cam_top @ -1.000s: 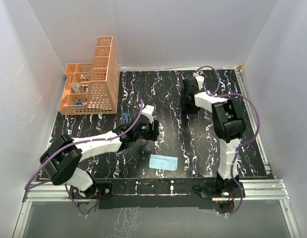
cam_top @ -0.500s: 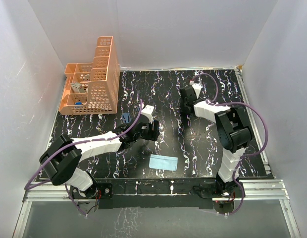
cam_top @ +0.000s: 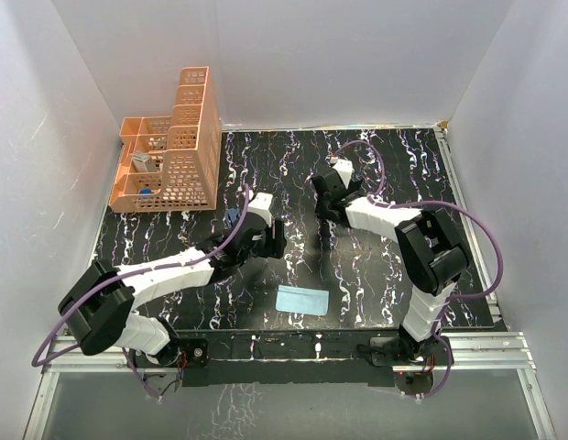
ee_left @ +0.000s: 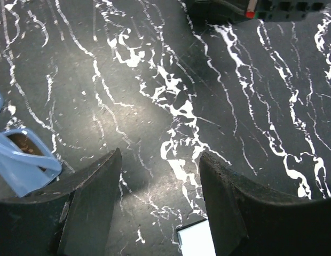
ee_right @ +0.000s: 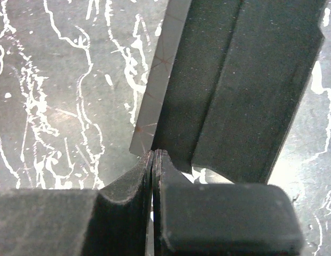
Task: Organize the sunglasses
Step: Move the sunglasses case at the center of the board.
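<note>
Left of the table's middle, the sunglasses [cam_top: 234, 218] lie on the dark marbled table [cam_top: 376, 275], just beside the left gripper [cam_top: 271, 242]. That gripper's jaws stand apart over bare surface with nothing between them. Nearer the far edge, the right gripper [cam_top: 326, 198] is pressed closed, its tips at the edge of the black case [ee_right: 240, 90]. A light blue cloth [cam_top: 302, 300] lies by the near edge.

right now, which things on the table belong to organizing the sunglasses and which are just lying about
For the job:
sunglasses
black case
light blue cloth, probably

Lying about:
orange rack
small items in the rack's compartments
</note>
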You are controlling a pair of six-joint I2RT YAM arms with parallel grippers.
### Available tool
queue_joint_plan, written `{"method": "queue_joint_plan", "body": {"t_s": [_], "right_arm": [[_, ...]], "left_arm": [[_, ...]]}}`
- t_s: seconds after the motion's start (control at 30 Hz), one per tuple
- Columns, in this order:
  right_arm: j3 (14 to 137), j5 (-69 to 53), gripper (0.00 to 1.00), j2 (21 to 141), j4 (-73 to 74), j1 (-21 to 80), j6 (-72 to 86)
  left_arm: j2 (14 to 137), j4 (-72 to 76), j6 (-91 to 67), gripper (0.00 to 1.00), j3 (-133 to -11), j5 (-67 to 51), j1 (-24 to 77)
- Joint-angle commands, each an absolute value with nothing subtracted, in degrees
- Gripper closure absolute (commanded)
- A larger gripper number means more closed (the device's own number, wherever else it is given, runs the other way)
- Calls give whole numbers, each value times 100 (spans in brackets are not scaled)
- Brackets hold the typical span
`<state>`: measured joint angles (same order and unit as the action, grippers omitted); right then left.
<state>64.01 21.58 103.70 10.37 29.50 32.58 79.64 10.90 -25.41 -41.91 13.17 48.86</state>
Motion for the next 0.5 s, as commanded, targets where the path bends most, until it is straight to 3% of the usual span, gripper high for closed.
{"method": "queue_joint_plan", "body": {"t_s": [0.0,0.47], "right_arm": [[6417,2302,100,10135,905,3259,3472],[6722,2332,100,10663,944,3907,3687]], "left_arm": [[7516,918,-2707,41,-4002,1677,4813],[6558,553,-3152,40,-3498,2408,4524]]}}
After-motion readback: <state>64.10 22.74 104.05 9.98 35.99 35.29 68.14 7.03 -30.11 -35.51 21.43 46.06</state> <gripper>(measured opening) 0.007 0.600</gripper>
